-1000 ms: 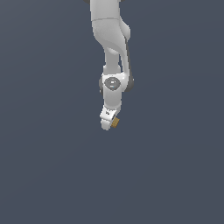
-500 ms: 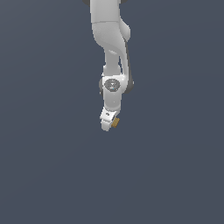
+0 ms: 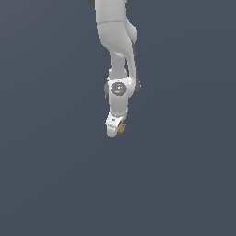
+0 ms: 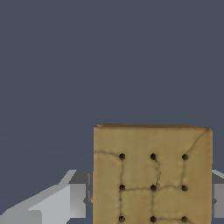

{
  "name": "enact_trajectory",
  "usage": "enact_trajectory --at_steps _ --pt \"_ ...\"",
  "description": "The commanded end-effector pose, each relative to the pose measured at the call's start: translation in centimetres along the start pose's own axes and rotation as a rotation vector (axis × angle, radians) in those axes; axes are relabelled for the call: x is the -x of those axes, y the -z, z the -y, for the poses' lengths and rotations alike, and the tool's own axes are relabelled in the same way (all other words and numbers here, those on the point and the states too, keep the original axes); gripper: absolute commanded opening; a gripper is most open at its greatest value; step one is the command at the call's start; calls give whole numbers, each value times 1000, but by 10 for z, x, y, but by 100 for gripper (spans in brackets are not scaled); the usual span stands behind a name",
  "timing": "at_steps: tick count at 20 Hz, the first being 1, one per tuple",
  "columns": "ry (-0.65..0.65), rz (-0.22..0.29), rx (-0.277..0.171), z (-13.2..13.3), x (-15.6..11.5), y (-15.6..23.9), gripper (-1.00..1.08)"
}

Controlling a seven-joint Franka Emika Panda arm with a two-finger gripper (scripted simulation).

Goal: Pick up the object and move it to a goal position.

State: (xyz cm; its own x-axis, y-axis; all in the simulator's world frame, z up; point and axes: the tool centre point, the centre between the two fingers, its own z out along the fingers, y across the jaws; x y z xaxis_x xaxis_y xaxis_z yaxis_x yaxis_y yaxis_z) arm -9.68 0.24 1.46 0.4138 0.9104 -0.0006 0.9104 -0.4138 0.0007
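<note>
In the exterior view the white arm hangs down from the top, and my gripper (image 3: 117, 130) is shut on the tan-brown block (image 3: 121, 129), which shows only as a small tan sliver at the fingertips. In the wrist view the block (image 4: 152, 175) fills the space between my grey fingers (image 4: 76, 200), its face marked with dark specks and faint cracks. The block is held up off the plain grey-blue floor (image 3: 55, 175).
Only the flat grey-blue floor (image 4: 109, 57) surrounds the arm in both views. No goal marker, other object or edge shows.
The gripper with the block has shifted very slightly upward in the exterior view; the grasp is unchanged.
</note>
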Motion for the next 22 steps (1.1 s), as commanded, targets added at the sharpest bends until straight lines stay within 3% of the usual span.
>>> enact_trajectory --at_steps 1,11,22 --pt "0 0 1 0 -1 5 -100" --pt "1 1 1 9 -11 57 -100" --pt "4 0 0 28 -33 165 -100"
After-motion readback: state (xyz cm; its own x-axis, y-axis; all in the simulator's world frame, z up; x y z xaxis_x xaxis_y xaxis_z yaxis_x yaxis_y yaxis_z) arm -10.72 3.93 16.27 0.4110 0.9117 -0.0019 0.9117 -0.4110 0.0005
